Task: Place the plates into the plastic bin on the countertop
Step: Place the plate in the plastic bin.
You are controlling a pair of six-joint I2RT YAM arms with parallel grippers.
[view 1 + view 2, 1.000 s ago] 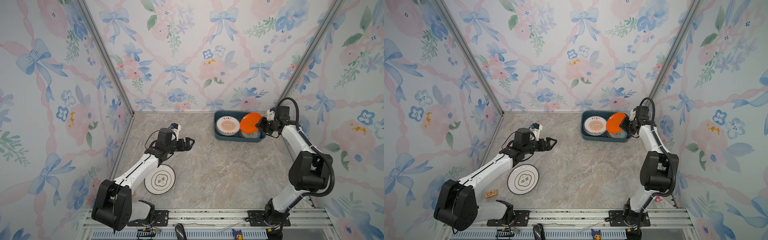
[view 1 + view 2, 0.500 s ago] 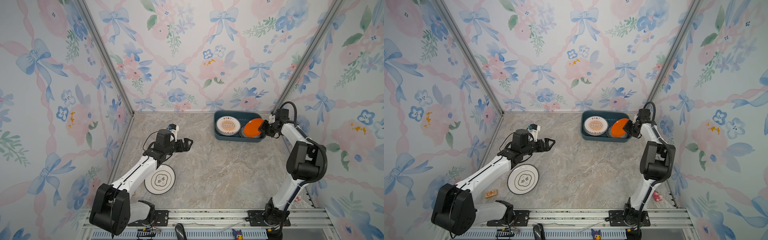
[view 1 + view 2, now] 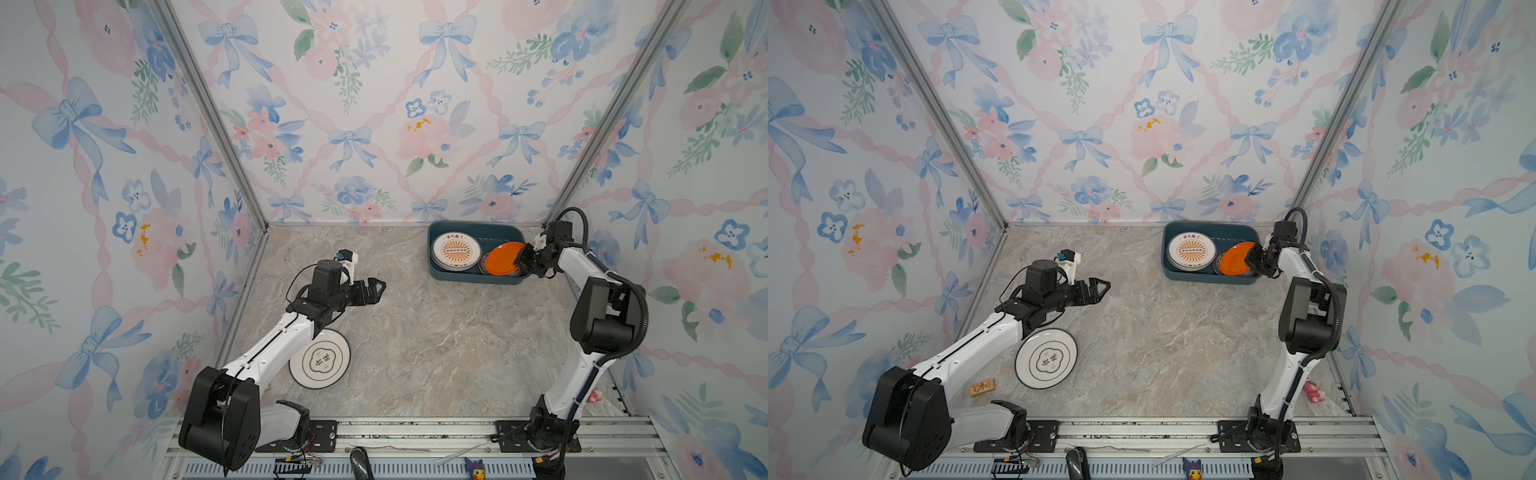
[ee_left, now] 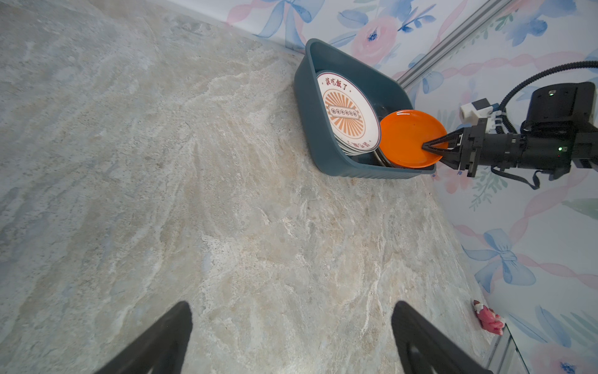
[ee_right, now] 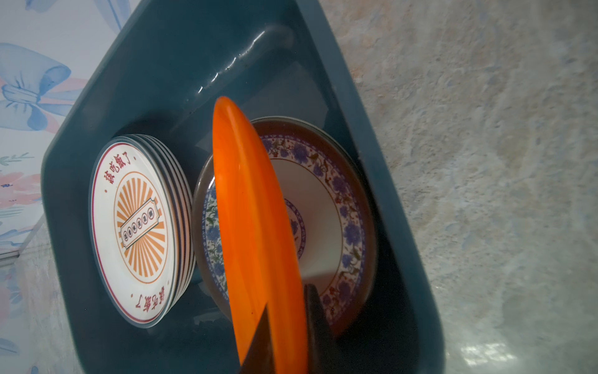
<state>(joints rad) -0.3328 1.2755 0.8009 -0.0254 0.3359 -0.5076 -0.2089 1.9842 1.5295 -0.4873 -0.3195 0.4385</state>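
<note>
The dark teal plastic bin stands at the countertop's back right. Inside it lies a stack of plates topped by an orange sunburst plate, with a blue-patterned plate beside it. My right gripper is shut on the rim of an orange plate, which tilts over the patterned plate. A white plate with a gold-lined emblem lies on the countertop at front left. My left gripper hovers open and empty over the middle left.
A small pink toy lies by the right wall near the front. A little wooden block sits under my left arm. Flowered walls close in three sides, and a metal rail runs along the front.
My right gripper has brought the orange plate down from above the bin's right end into the bin. The left arm has barely shifted.
</note>
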